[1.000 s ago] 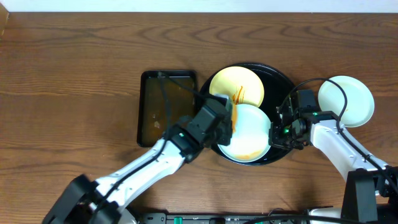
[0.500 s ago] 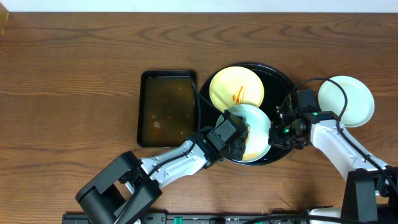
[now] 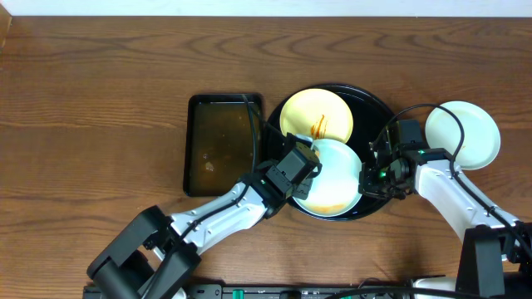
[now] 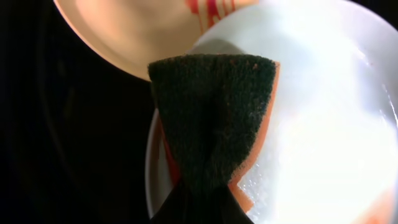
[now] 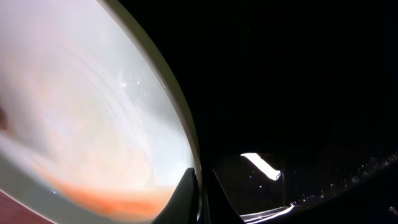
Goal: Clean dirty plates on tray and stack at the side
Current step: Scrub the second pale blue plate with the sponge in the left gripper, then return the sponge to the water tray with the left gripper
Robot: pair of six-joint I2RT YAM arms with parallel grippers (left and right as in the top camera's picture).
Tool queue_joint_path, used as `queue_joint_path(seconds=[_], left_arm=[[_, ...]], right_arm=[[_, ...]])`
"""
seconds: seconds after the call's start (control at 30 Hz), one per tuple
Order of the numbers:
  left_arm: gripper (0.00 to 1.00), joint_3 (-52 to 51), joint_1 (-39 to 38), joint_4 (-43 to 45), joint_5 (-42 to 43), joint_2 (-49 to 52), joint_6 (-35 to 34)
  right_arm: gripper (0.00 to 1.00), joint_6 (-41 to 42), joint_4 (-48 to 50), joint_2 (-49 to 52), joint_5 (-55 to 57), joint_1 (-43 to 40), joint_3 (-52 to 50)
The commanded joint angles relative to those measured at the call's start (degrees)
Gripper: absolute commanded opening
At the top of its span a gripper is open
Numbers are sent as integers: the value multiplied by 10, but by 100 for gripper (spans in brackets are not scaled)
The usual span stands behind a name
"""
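On the round black tray [image 3: 376,109] lie a pale yellow plate [image 3: 309,116] with orange sauce streaks and a mint-white plate [image 3: 337,174] with an orange smear along its near edge. My left gripper [image 3: 304,166] is shut on a green-and-orange sponge [image 4: 214,124] that presses on the mint-white plate's left part [image 4: 329,112]. My right gripper [image 3: 371,176] is shut on that plate's right rim [image 5: 186,143], one finger on each side. A clean mint-white plate [image 3: 474,133] lies on the table right of the tray.
A rectangular black pan [image 3: 218,141] of brownish water stands left of the tray. Cables run over the pan and from the right arm past the clean plate.
My left gripper with the sponge swept down over the mint-white plate, then back up to its left part. The right gripper has kept still on the rim.
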Motion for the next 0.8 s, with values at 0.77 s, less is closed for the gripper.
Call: queue_joint_path(seconds=[0.77], left_arm=[[8, -4, 229, -160, -38, -178, 24]], right_arm=[[30, 1, 22, -2, 12, 10, -9]])
